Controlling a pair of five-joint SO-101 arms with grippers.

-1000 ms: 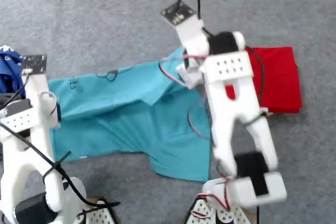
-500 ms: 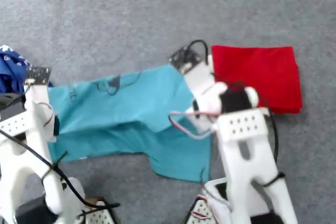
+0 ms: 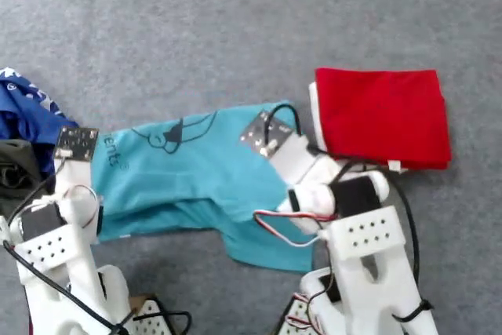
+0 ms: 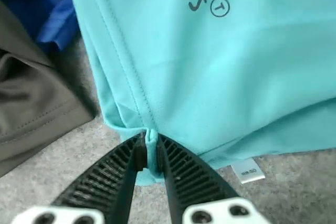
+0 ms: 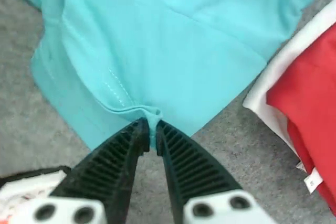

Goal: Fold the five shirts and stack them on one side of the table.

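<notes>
A turquoise shirt (image 3: 188,170) lies partly folded across the middle of the grey table, its printed side up. My left gripper (image 4: 148,148) is shut on the shirt's (image 4: 210,72) edge at its left end, next to the pile of other shirts. My right gripper (image 5: 149,129) is shut on a pinch of the shirt's (image 5: 168,40) hem at its right end, close to the folded red shirt (image 5: 307,98). In the high view the left arm (image 3: 67,209) stands at the shirt's left end and the right arm (image 3: 314,186) at its right. The folded red shirt (image 3: 383,115) lies at the right.
A blue shirt (image 3: 23,111) and a dark grey one (image 3: 16,170) lie bunched at the table's left edge; both show beside the turquoise shirt as blue cloth (image 4: 37,9) and grey cloth (image 4: 31,103). A white layer (image 5: 268,90) lies under the red shirt.
Both arms have drawn back towards the table's near edge, pulling the turquoise shirt's upper layer down over itself. The right arm came off the red shirt's side.
</notes>
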